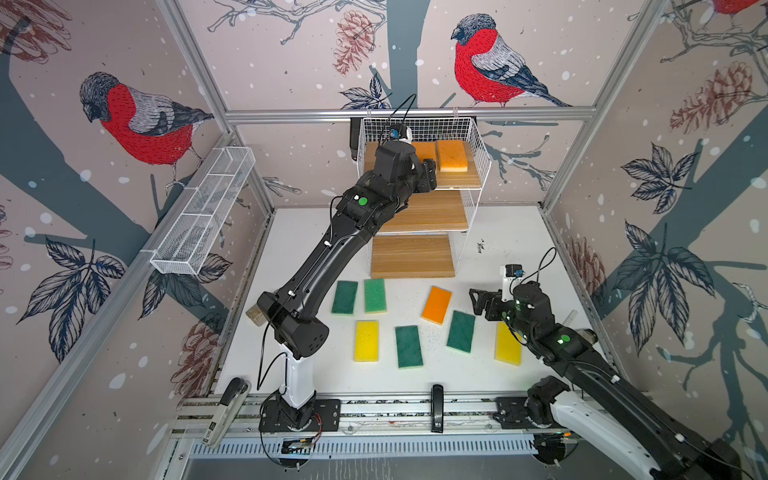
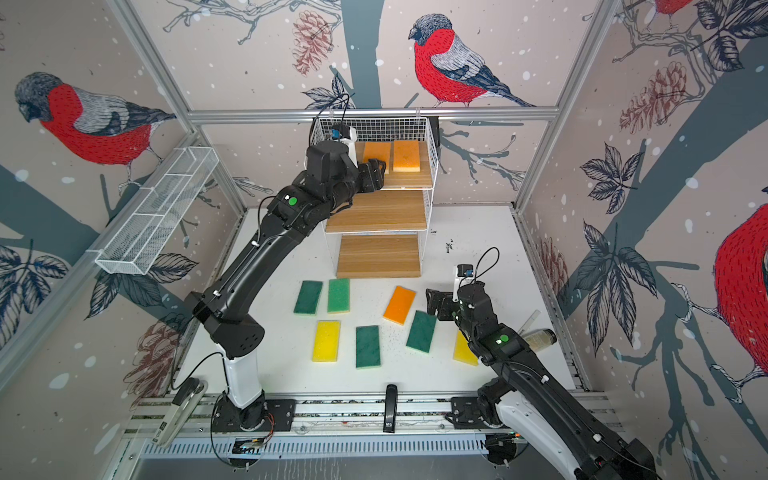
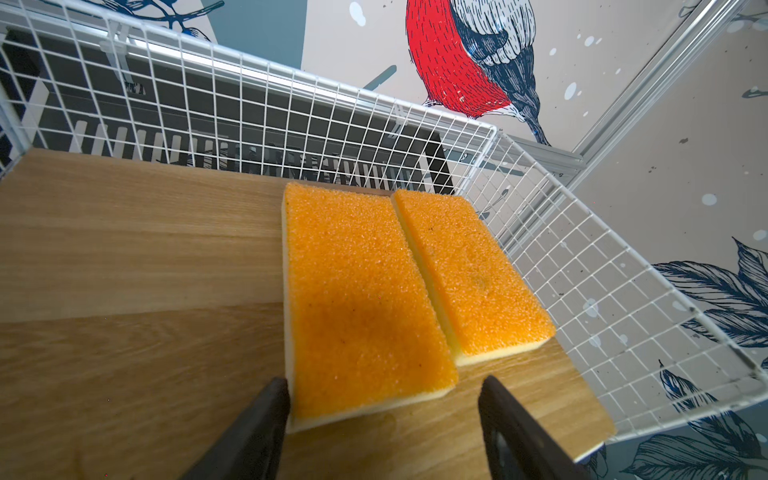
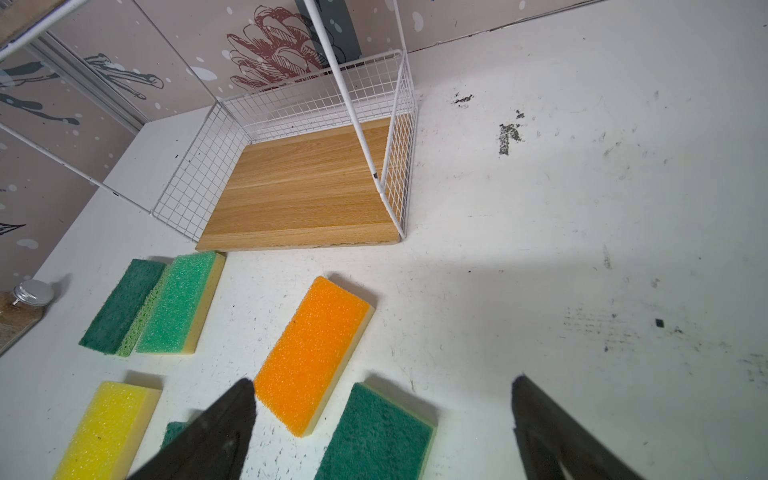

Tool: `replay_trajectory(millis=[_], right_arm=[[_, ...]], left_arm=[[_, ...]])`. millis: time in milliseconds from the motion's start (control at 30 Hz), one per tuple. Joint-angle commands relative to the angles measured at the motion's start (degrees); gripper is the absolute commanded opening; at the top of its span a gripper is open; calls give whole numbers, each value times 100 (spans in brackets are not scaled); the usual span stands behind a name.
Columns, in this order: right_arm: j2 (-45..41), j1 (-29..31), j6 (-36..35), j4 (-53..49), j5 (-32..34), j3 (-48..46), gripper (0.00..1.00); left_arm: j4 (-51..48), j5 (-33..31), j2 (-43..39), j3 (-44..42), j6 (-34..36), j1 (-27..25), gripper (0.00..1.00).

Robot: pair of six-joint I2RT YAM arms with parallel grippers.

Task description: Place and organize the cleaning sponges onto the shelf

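Two orange sponges [image 3: 365,307] [image 3: 469,270] lie side by side on the top board [image 1: 457,180] of the white wire shelf [image 1: 478,141]. My left gripper [image 3: 383,381] is open at the near end of the left one; one finger sits by its corner, the other stands apart. On the table lie a third orange sponge [image 1: 436,304], several green sponges [image 1: 344,297] [image 1: 409,346] and two yellow ones [image 1: 366,340] [image 1: 508,345]. My right gripper [image 4: 382,382] hangs open over the table beside the orange sponge [image 4: 316,353], above a green one [image 4: 374,436], holding nothing.
The middle board [image 1: 432,212] and bottom board [image 1: 411,255] carry nothing. A long white mesh tray [image 1: 203,212] hangs on the left wall. A small jar [image 4: 25,307] lies on its side at the table's left edge behind the left arm. Another bottle [image 2: 540,336] lies at the right edge.
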Motion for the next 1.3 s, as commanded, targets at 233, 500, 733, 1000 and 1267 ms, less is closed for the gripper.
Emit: replay_trajectory(millis=[233, 500, 733, 1000, 1267], right_arm=[[4, 0, 54, 83, 46, -24, 96], [3, -6, 77, 63, 50, -8, 96], [23, -3, 115, 74, 58, 20, 96], [65, -3, 114, 79, 60, 37, 96], [78, -2, 102, 98, 84, 28, 96]], left_arm=[[-317, -9, -222, -99, 401, 5, 73], [-894, -256, -84, 151, 1054, 6, 74], [-998, -234, 94, 262, 1360, 5, 73], [-1004, -163, 323, 455, 1345, 7, 71], [-883, -271, 349, 454, 1242, 5, 70]])
